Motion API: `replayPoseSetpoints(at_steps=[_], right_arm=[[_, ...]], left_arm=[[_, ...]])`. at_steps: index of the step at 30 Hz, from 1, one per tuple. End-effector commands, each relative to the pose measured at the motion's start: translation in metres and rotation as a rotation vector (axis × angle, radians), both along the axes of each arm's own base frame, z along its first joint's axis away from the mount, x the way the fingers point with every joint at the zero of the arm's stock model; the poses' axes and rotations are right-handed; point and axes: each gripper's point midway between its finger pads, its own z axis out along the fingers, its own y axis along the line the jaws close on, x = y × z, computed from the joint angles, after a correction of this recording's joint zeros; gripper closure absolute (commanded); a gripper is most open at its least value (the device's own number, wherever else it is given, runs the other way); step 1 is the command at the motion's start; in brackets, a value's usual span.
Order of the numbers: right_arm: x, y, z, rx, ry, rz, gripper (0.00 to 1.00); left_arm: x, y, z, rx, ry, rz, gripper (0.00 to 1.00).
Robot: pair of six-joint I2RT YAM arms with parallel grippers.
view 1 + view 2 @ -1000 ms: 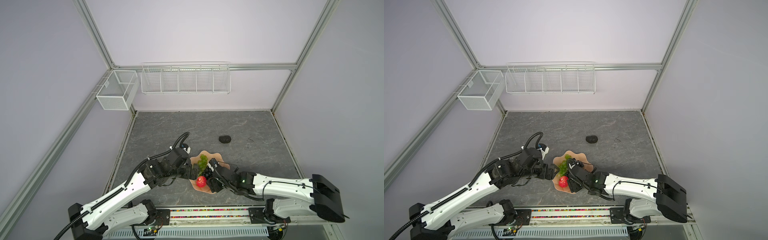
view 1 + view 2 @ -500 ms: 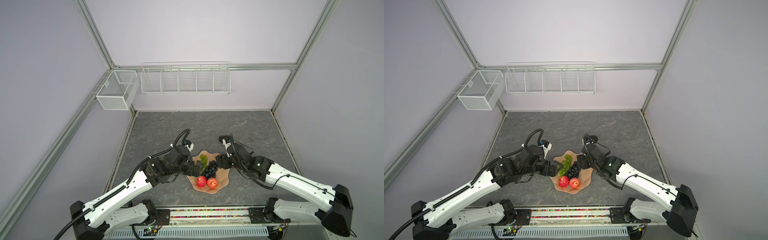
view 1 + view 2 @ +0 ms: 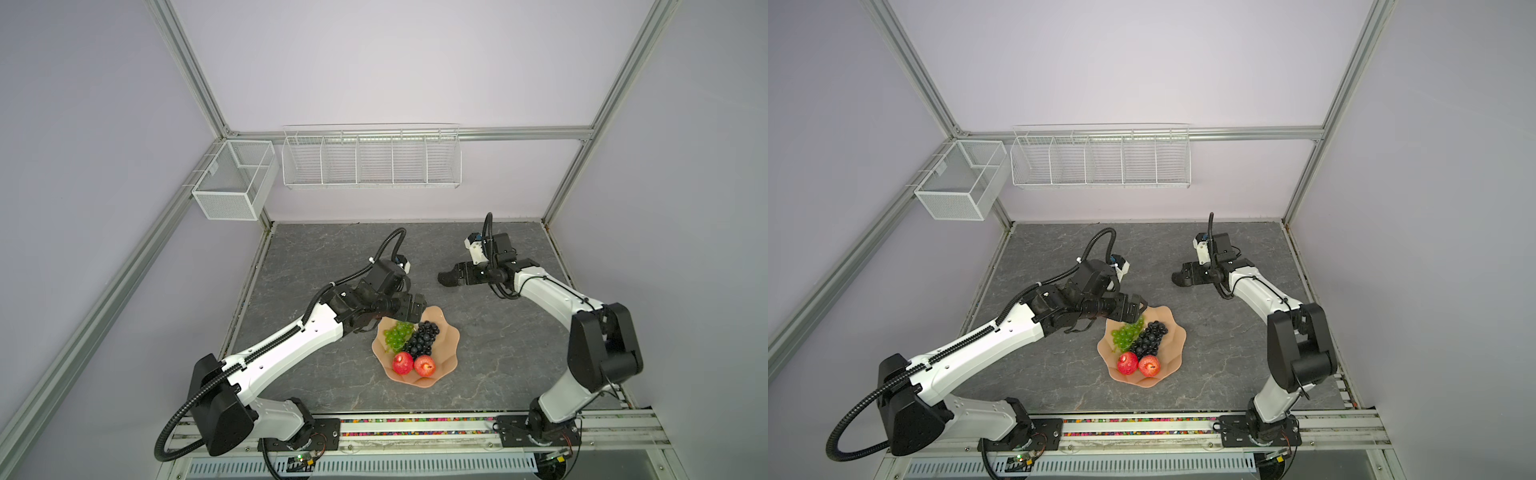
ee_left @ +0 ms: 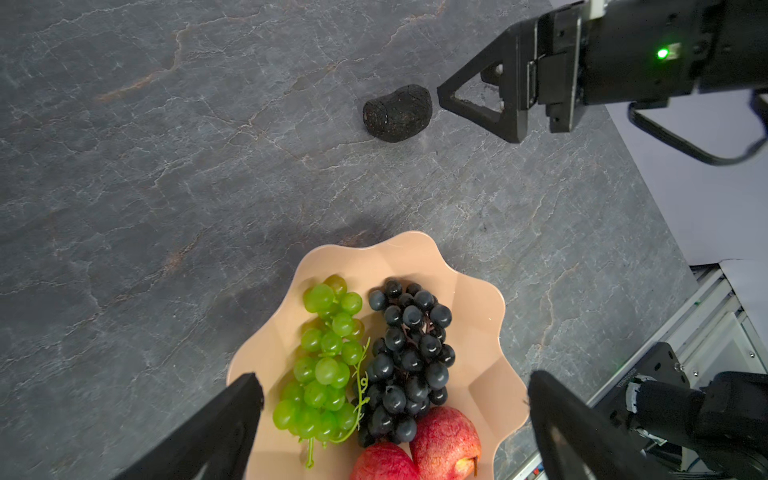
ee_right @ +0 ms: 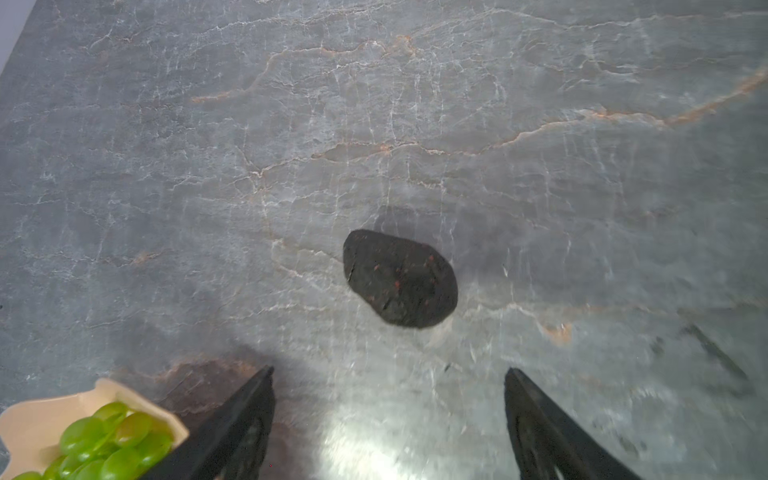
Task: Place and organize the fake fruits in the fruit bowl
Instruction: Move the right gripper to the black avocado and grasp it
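Black bumpy fruit (image 5: 401, 278) lies alone on desk (image 3: 316, 249), well apart from fruit bowl (image 3: 446, 345). Red apples (image 3: 403, 363), green grapes (image 3: 397, 336) and dark grapes (image 3: 422, 338) sit in bowl.

My right jaws: spread wide, empty, tips just beside fruit, not yet around it. My left jaws: spread wide, empty, above bowl rim near green grapes.

Judge fruit light, stiff, rough-skinned: little slip, no crush risk. Oval shape, so take hold across narrow middle, low near desk. Tapered ends could squirt out. Gentle squeeze enough.

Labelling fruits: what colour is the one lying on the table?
A black fruit with faint reddish specks, clearest in the right wrist view.
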Motion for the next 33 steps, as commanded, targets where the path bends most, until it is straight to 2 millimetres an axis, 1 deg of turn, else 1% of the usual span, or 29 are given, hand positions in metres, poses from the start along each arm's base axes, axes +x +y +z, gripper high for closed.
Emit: replayPoseSetpoints(at_steps=[1, 3, 5, 6, 7, 8, 9, 11, 14, 19, 26, 28, 33], right_arm=[[0.023, 0.025, 0.013, 0.133, -0.099, 0.179, 0.11], [0.035, 0.034, 0.003, 0.150, -0.082, 0.214, 0.11], [0.044, 0.037, -0.009, 0.151, -0.053, 0.232, 0.10], [0.047, 0.039, -0.017, 0.148, -0.037, 0.238, 0.07], [0.051, 0.041, -0.019, 0.158, -0.028, 0.234, 0.04], [0.053, 0.044, -0.020, 0.173, -0.026, 0.244, 0.03], [0.056, 0.044, -0.021, 0.174, -0.034, 0.241, 0.04], [0.059, 0.042, -0.025, 0.160, -0.020, 0.222, 0.05], [0.058, 0.039, -0.036, 0.144, 0.027, 0.201, 0.04], [0.045, 0.045, -0.052, 0.145, 0.105, 0.219, 0.03], [0.026, 0.058, -0.055, 0.153, 0.126, 0.258, 0.02], [0.020, 0.059, -0.058, 0.140, 0.138, 0.258, 0.02], [0.003, 0.051, -0.069, 0.086, 0.170, 0.234, 0.02]], left_arm=[[0.008, -0.004, 0.004, -0.013, -0.004, -0.016, 0.01], [0.010, -0.002, 0.000, -0.006, 0.005, -0.012, 0.01], [0.011, -0.002, -0.002, -0.003, 0.010, -0.010, 0.01], [0.012, -0.002, -0.002, -0.007, 0.010, -0.008, 0.01], [0.012, -0.002, -0.003, -0.009, 0.012, -0.010, 0.01], [0.012, -0.003, -0.001, -0.018, 0.010, -0.010, 0.01], [0.012, -0.004, 0.001, -0.027, 0.007, -0.015, 0.01], [0.012, -0.006, 0.004, -0.039, 0.003, -0.021, 0.01], [0.012, -0.006, 0.006, -0.043, -0.001, -0.020, 0.01], [0.010, -0.005, 0.006, -0.058, 0.008, -0.016, 0.01], [0.003, 0.004, 0.006, -0.068, 0.004, -0.005, 0.01], [0.001, 0.005, 0.006, -0.070, 0.004, -0.007, 0.01], [-0.002, 0.006, 0.007, -0.089, 0.005, -0.007, 0.01]])
